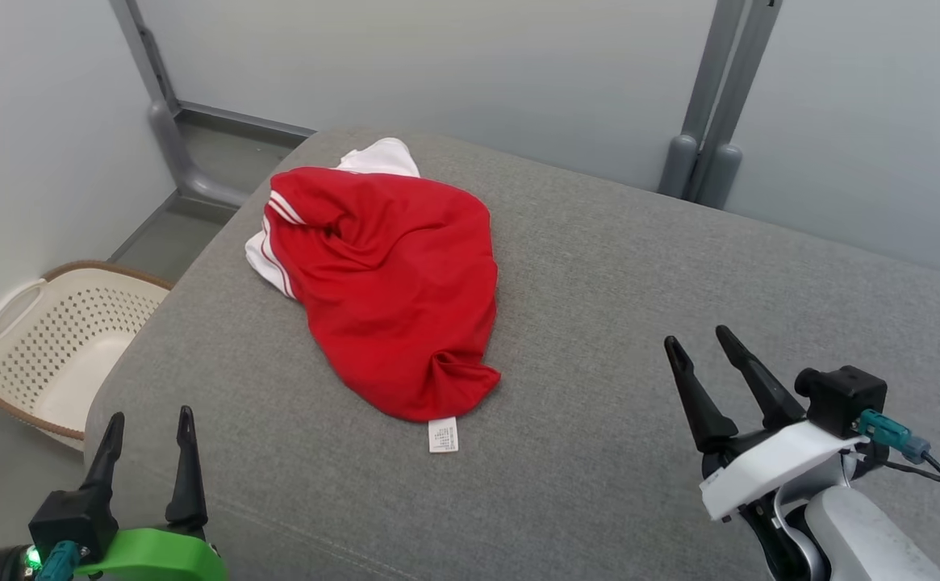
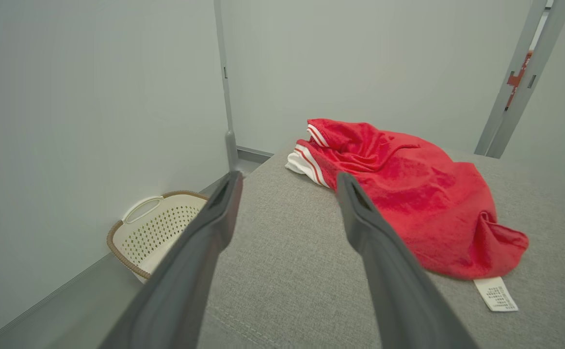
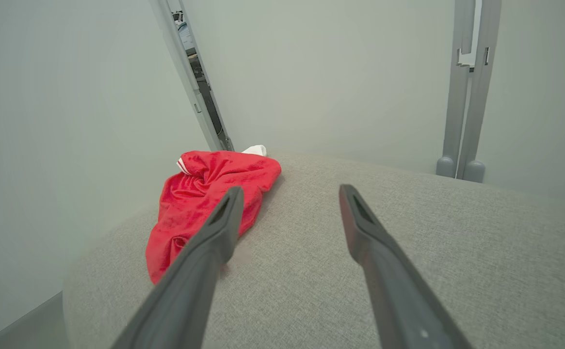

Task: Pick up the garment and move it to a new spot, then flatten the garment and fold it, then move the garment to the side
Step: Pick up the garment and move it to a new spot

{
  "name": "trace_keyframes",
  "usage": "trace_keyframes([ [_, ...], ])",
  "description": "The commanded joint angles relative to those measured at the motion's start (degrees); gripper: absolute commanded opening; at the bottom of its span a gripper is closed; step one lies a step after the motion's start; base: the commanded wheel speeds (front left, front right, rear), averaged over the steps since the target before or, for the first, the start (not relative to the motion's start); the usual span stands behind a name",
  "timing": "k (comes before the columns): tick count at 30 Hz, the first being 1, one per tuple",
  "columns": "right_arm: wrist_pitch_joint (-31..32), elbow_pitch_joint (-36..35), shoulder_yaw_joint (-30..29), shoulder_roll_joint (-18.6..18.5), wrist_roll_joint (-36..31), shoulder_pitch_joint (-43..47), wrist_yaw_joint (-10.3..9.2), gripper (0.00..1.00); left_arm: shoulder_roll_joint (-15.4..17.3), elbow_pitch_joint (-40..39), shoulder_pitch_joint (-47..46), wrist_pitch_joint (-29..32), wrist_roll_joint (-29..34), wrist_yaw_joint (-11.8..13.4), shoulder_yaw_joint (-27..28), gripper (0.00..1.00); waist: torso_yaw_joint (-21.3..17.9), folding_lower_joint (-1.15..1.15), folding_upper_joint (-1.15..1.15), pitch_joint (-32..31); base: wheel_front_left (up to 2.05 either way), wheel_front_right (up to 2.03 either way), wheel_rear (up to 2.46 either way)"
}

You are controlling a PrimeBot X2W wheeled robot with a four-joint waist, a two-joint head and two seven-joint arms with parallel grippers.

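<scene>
The garment [image 1: 393,290] lies crumpled toward the far left corner of the grey surface [image 1: 639,266]. The left gripper [image 1: 152,412] at the near left corner and the right gripper [image 1: 695,335] near the right edge have jaws apart, empty.

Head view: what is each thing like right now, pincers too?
Red garment, crumpled in a heap, unfolded, lying on the grey cushion.
White label, lying flat, sticking out from the garment's near edge.
Left pincer, open, holding nothing.
Right pincer, open, holding nothing.
Basket, upright on the floor.
</scene>
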Motion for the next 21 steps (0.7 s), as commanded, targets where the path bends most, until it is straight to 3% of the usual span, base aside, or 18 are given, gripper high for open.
trace_keyframes([
  [1, -0.1, -0.7, 0.3, -0.2, -0.3, -0.7, -0.04, 1.0, 0.2, -0.3, 0.4, 0.4, -0.1, 0.5, 0.1, 1.0, 0.4, 0.0, 0.0, 0.2, 0.0, 0.0, 0.0],
  [7, -0.1, -4.2, -0.8, -0.7, -2.0, -1.6, -0.04, 1.0, 1.8, -2.0, -3.8, 3.3, -0.3, -0.7, -0.9, 1.0, -2.5, 0.0, 0.0, 2.8, 0.0, 0.0, 0.0],
  [11, -0.1, -6.6, -1.0, -1.5, -3.2, -2.7, -0.04, 1.0, 3.6, -1.3, -10.0, 9.7, -2.2, -1.5, -0.3, 1.0, -5.3, 0.0, 0.0, 5.4, 0.0, 0.0, 0.0],
  [16, -0.1, -9.3, -1.3, -2.3, -4.2, -5.0, -0.04, 1.0, 5.3, 3.6, -20.5, 20.7, -10.3, -3.5, 1.5, 1.0, -9.4, 0.0, 0.0, 10.5, 0.0, 0.0, 0.0],
  [21, -0.1, -11.6, -0.6, -2.6, -5.5, -7.8, -0.04, 1.0, 7.5, 12.2, -29.9, 27.2, -17.2, -4.7, 1.3, 1.0, -14.1, 0.0, 0.0, 15.6, 0.0, 0.0, 0.0],
])
